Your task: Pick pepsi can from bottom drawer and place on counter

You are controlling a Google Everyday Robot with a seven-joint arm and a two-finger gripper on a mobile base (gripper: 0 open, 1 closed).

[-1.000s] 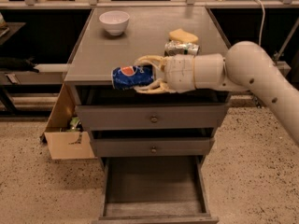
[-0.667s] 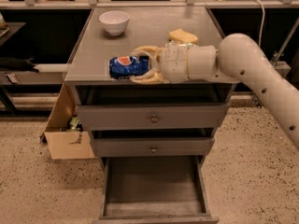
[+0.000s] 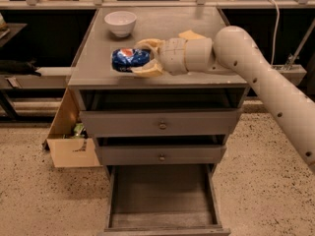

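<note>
Over the counter [image 3: 96, 65], the hand [image 3: 139, 58] clasps the sideways pepsi can [image 3: 126, 59].

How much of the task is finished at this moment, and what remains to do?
Done: the pepsi can is out of the bottom drawer, which stands open with nothing visible inside. In hand: the gripper holds the can on its side low over the counter; whether it touches is unclear. Left: set it down, release, withdraw.

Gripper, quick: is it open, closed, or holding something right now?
Gripper: closed on the pepsi can, low over the counter.
</note>
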